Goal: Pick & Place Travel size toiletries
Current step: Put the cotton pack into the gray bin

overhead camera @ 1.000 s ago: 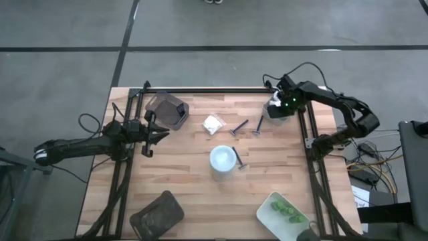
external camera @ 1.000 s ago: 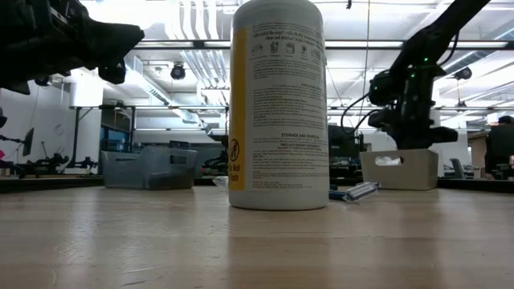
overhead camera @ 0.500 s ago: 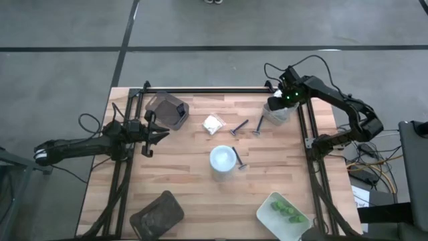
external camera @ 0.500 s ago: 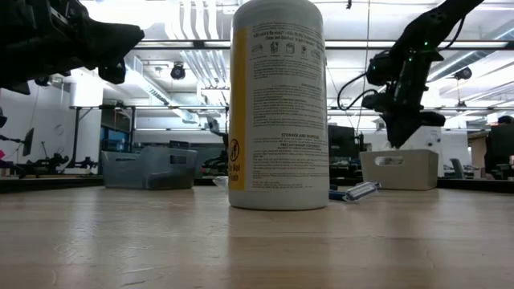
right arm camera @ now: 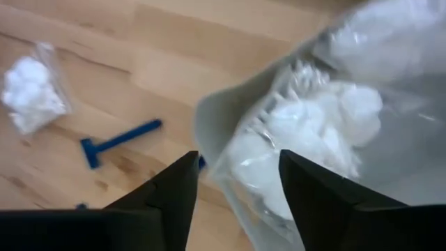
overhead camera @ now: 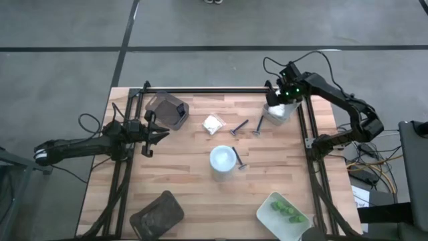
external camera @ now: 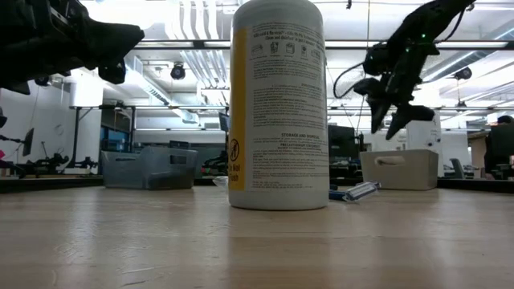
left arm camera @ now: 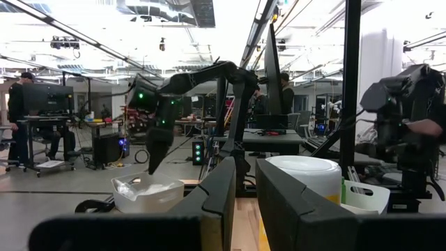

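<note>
Right end effector (external camera: 393, 120) hangs above the pale tray (overhead camera: 279, 112) – fingers apart, empty – white packets (right arm camera: 306, 139) lying inside.

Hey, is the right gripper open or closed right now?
Open. The right gripper hangs above the pale tray with its fingers spread and nothing between them; a white packet lies in that tray.

A tall white cylindrical bottle with a yellow stripe and printed label (external camera: 279, 108) is seen upright on the light wooden tabletop (external camera: 257, 241), with a thin blue-headed razor (external camera: 358, 191) lying just behind its base. Farther back, the right gripper (external camera: 392, 127) is held with fingers spread above a pale white-grey rectangular tray (external camera: 399, 169), while a translucent grey tray (external camera: 149, 168) is seen across the tabletop.
</note>
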`<state>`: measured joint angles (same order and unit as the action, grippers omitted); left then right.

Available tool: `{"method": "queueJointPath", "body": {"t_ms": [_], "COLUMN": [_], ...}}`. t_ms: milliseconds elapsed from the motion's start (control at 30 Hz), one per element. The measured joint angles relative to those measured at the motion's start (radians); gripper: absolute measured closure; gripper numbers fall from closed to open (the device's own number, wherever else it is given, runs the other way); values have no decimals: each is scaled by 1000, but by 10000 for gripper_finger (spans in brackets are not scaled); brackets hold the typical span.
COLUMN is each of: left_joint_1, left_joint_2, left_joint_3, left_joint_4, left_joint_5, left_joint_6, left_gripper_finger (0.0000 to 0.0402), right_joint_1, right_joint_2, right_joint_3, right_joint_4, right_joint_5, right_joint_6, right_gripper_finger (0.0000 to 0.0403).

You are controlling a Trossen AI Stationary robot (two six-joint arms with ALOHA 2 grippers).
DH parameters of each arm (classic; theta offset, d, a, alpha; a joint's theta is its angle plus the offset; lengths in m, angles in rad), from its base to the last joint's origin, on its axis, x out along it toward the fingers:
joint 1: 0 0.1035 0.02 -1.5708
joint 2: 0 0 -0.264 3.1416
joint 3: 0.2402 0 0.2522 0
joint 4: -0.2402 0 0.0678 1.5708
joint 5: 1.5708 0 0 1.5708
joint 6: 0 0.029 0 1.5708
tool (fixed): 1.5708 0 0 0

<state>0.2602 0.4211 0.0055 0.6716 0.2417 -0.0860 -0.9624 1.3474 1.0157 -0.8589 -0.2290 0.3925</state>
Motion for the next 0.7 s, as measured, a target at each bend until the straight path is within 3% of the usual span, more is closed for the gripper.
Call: {"method": "queueJointPath", "body": {"t_ms": [233,700], "left_joint_1": [0,0], "left_joint_2": [0,0], "left_joint_3": [0,0], "left_joint_4": [0,0], "left_joint_5": [0,0], "left_joint_6": [0,0], "left_gripper_finger": [339,339], "right_joint_1": [65,263], "right_joint_2": [0,49], "right_joint_3": [111,283], "right_joint_4": [2,37], "right_joint_5": [0,30], "right_joint_6": [2,1], "right_gripper_finger": [200,247]}}
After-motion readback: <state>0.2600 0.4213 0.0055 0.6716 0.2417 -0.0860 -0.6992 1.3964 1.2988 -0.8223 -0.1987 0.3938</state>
